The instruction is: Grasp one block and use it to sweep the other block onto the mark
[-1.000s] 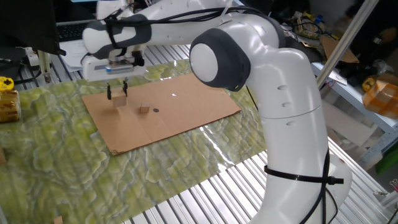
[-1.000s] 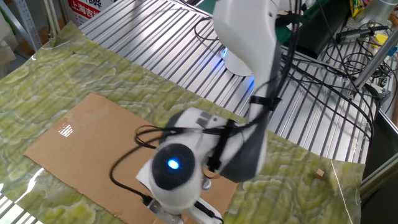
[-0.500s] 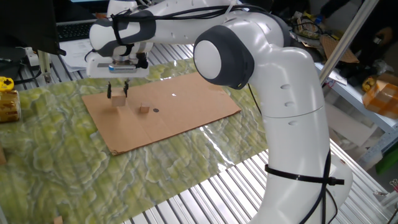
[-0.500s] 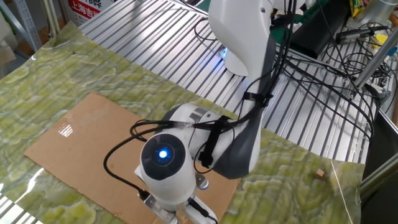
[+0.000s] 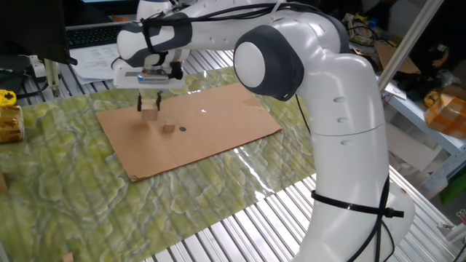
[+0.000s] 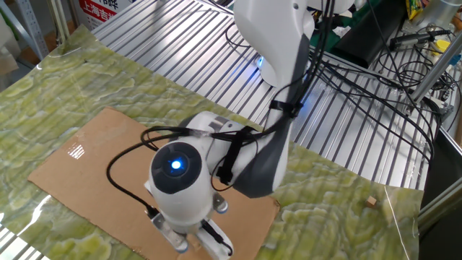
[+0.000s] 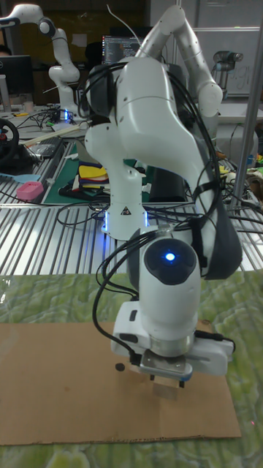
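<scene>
The white Franka arm's two-finger gripper (image 5: pixel 149 104) points straight down over the flat sheet of brown cardboard (image 5: pixel 218 135), its dark fingers (image 5: pixel 140 105) narrowly spread and clenched on the larger pale wooden cube (image 5: pixel 150 113), which sits between them at the fingertips. In the tall fixed view the same cube (image 7: pixel 167 389) shows just under the gripper's (image 7: pixel 167 382) flange, low over the cardboard (image 7: pixel 58 384); whether its underside touches the sheet cannot be told. In the other fixed view the arm's wrist hides both the fingers and the cube.

Just to the right of the cube in the one fixed view, and slightly nearer the camera, lies the small low brown wooden block (image 5: pixel 169 129), apart from the cube and flat on the cardboard. Just beyond it on the same side sits the tiny dark round dot (image 5: pixel 182 129), near the block but not touching it. In the tall fixed view the dot (image 7: pixel 120 368) shows left of the gripper.

The cube is near the cardboard's left part, with bare sheet stretching right of the dot towards the far edge. The cardboard rests on a green mottled cloth (image 5: pixel 73 189) that surrounds it on all sides, laid over a ribbed metal table (image 5: pixel 255 225)
</scene>
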Robot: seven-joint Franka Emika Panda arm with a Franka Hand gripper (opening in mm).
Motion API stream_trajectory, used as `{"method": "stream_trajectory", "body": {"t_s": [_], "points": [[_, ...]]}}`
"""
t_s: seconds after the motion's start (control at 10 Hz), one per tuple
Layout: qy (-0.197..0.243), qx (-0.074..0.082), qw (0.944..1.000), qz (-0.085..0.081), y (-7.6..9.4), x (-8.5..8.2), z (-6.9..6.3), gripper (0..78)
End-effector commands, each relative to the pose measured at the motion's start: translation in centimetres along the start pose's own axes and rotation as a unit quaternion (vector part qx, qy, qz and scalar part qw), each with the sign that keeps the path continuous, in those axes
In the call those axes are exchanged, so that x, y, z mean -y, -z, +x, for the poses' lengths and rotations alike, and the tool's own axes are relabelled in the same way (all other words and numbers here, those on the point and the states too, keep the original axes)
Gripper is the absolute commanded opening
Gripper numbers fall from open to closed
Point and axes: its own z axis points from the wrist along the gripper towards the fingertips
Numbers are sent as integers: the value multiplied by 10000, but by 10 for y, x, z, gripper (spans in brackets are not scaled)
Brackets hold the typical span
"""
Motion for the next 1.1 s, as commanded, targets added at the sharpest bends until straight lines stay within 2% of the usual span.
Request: {"method": "stream_trajectory", "body": {"t_s": [0.1,0.2,0.5,1.0,1.1], "points": [[161,12,9998,125,-3,2,5,11],[293,-34,9993,227,-3,1,7,11],[765,-71,9966,284,-8,5,17,11],[683,-205,9964,458,-19,35,19,11],[687,-223,9964,434,-20,37,18,11]]}}
